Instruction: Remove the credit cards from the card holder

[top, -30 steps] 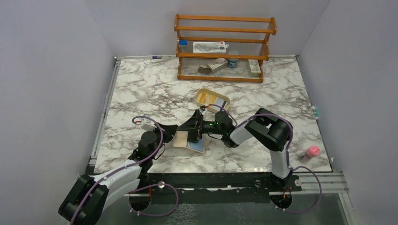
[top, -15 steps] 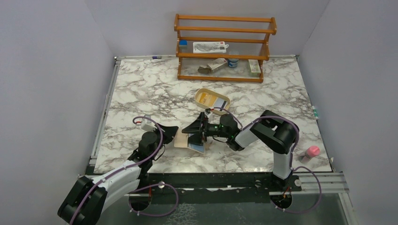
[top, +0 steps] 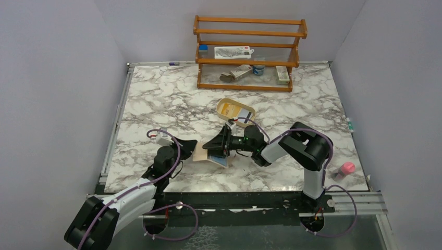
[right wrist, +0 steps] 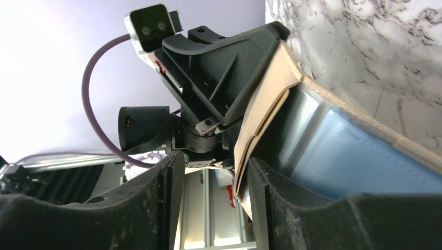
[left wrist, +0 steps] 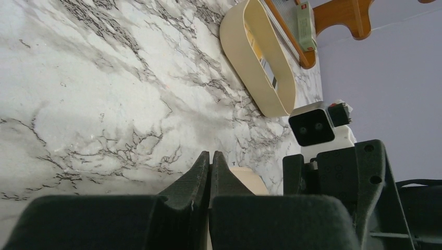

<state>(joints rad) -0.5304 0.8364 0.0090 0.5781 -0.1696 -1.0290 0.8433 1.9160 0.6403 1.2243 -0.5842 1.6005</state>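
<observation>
The card holder (top: pixel 201 155), a flat tan leather-like bifold, was found opened near the front centre of the marble-patterned counter (top: pixel 156 99), between the two arms. One half hung above the stone with its smooth light blue panel (right wrist: pixel 344 156) facing up inside a tan border. The other tan flap stood raised off the surface. The left fingers (left wrist: pixel 198 174), matte black and wedge-shaped, were clenched tip to tip, and the right wrist view showed them pinching the far edge of that raised flap. The right fingers (right wrist: pixel 156 208), of the same black moulded material, were spread apart. The layered edge of the flap stood in the gap close to one finger, but contact there could not be confirmed. Just behind the holder sat a shallow oval tray (left wrist: pixel 245 73) with a smooth cream wall. Inside it lay a yellow-orange card (top: pixel 225 108) and a whitish card (top: pixel 241 112) with a dark band, both apart from the holder. The right arm's wrist lay across the space between tray and holder, and both sets of fingers covered part of the holder from above. A tiered wooden rack (top: pixel 250 21) carrying small packets and jars stood at the back edge. A small pink object (top: pixel 346 167) sat near the right front corner, well apart from the holder.
</observation>
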